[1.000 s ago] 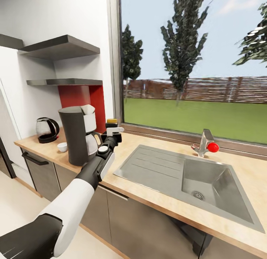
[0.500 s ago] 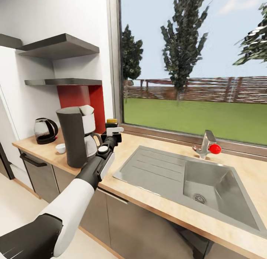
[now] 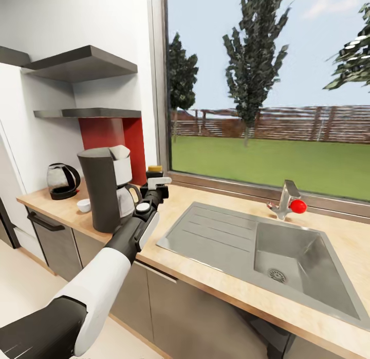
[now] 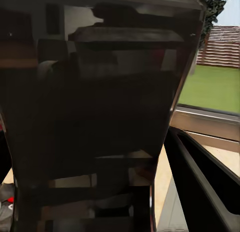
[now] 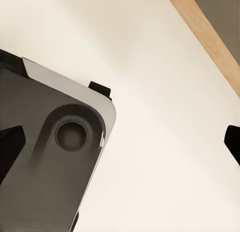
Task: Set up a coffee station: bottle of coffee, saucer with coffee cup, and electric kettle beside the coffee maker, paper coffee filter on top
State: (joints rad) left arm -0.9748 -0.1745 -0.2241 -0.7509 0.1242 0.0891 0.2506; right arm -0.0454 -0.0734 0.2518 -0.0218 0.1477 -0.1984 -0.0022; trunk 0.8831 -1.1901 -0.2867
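Observation:
The dark-grey coffee maker (image 3: 103,189) stands on the light wood countertop (image 3: 216,276), with a white paper coffee filter (image 3: 122,153) on its top. My left gripper (image 3: 155,186) reaches just right of it and is shut on the bottle of coffee (image 3: 154,169), whose yellow cap shows above the fingers. In the left wrist view the dark bottle (image 4: 100,117) sits close up, with one black finger (image 4: 200,182) beside it. The electric kettle (image 3: 62,180) and the white coffee cup (image 3: 84,205) stand left of the coffee maker. The saucer is not discernible. My right gripper (image 5: 121,144) hangs open over pale floor.
A steel sink (image 3: 267,251) with a drainboard is set into the countertop to the right, and a tap with a red knob (image 3: 297,205) stands behind it. Two dark wall shelves (image 3: 82,66) hang above the kettle. A large window runs behind the counter. The robot's base (image 5: 45,162) lies below the right gripper.
The whole picture spread slightly outward early on, so the camera moved. The left arm and the bottle keep the same place beside the coffee maker.

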